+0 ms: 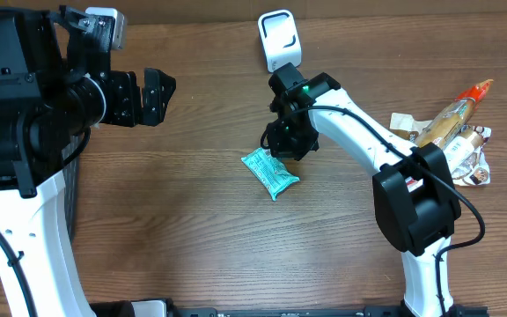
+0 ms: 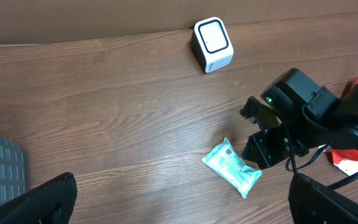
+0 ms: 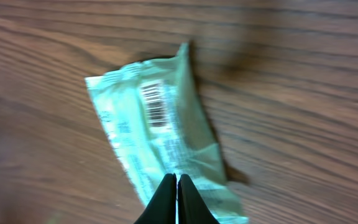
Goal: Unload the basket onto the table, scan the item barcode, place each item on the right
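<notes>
Right gripper [image 3: 176,180] sits low over the crinkly teal plastic snack packet [image 3: 160,143], fingers pressed tight together at its lower end. Whether a fold of wrapper is caught between them, the views don't settle. The packet lies flat on the wooden table [image 1: 174,194], barcode [image 3: 156,102] facing up, well apart from the small white box scanner [image 1: 280,37] at the far edge. Left gripper [image 1: 143,97] hangs spread wide, off to the side. Best play here: pinch an end seam, keep the fingers off the barcode, lift, and turn those stripes squarely toward the scanner's window.
</notes>
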